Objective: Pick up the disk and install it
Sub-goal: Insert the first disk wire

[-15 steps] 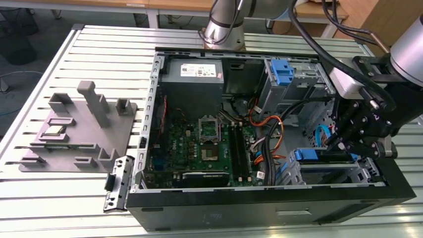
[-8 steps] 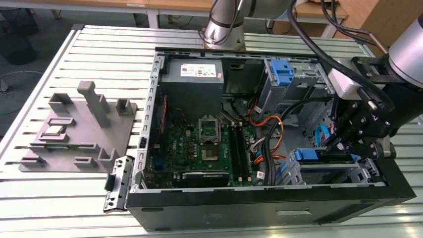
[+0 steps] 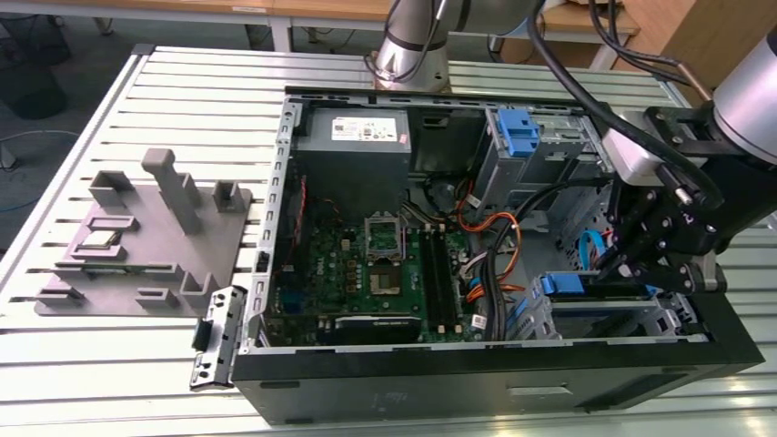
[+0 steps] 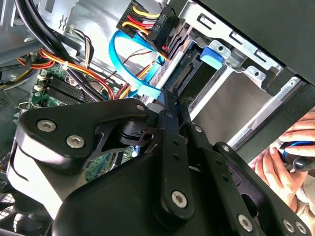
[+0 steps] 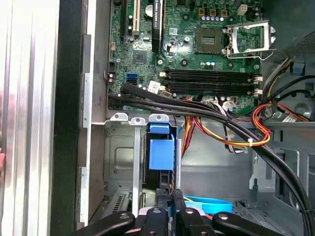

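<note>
While the black gripper (image 3: 640, 264) hangs over the drive bay, its fingers look closed.
The blue-railed black disk (image 5: 161, 153) sits in the grey metal bay (image 5: 120, 162).

Your arm (image 3: 419, 36) is a polished silver tube with black cables running beside it. The gripper (image 3: 650, 264) you see in the exterior view is matte black, built from linked bars, and in the second wrist view silver screws (image 4: 75, 141) stud its joints.

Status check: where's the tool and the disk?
Tool low in the drive bay, shut. Disk seated upright in bay. Blue cable and wire bundle close by.
</note>
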`<action>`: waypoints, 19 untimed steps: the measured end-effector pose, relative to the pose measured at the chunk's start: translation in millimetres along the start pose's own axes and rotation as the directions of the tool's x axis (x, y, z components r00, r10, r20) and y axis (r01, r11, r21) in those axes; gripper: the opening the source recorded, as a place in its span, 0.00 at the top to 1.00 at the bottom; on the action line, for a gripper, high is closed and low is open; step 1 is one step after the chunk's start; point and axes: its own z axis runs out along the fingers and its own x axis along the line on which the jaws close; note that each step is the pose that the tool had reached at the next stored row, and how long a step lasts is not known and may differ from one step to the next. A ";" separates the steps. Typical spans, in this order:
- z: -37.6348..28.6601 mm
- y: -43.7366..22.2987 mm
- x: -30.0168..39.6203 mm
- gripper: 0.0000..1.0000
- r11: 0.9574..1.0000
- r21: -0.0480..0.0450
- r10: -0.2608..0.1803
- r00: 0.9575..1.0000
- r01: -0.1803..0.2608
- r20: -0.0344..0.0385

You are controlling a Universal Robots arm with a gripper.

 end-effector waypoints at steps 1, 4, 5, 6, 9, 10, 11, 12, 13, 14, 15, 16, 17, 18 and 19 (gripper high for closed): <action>0.3 0.0 0.0 0.84 1.000 0.000 0.000 1.000 0.000 0.000; 0.9 0.1 0.1 0.84 1.000 0.000 0.000 1.000 0.000 0.000; 0.9 0.1 0.1 0.84 1.000 0.000 0.000 1.000 0.000 0.000; 1.0 0.1 0.1 0.84 1.000 0.000 0.000 1.000 0.000 0.000; 2.2 0.1 0.1 0.84 1.000 0.000 0.000 1.000 0.000 0.000; 2.4 0.1 0.1 0.84 1.000 0.000 0.000 1.000 0.000 0.000; 2.4 0.1 0.1 0.84 1.000 0.000 0.000 1.000 0.000 0.000; 2.4 0.1 0.1 0.84 1.000 0.000 0.000 1.000 0.000 0.000; 2.5 0.1 0.1 0.84 1.000 0.000 0.000 1.000 0.000 0.000; 2.6 0.1 0.1 0.84 1.000 0.000 0.000 1.000 0.000 0.000; 3.2 0.1 0.1 0.84 1.000 0.000 0.000 1.000 0.000 0.000; 3.8 0.1 0.1 0.84 1.000 0.000 0.000 1.000 0.000 0.000; 4.0 0.0 0.2 0.84 1.000 0.000 0.000 1.000 0.000 0.000; 4.0 0.0 0.2 0.84 1.000 0.000 0.000 1.000 0.000 0.000; 4.0 0.0 0.2 0.84 1.000 0.000 0.000 1.000 0.000 0.000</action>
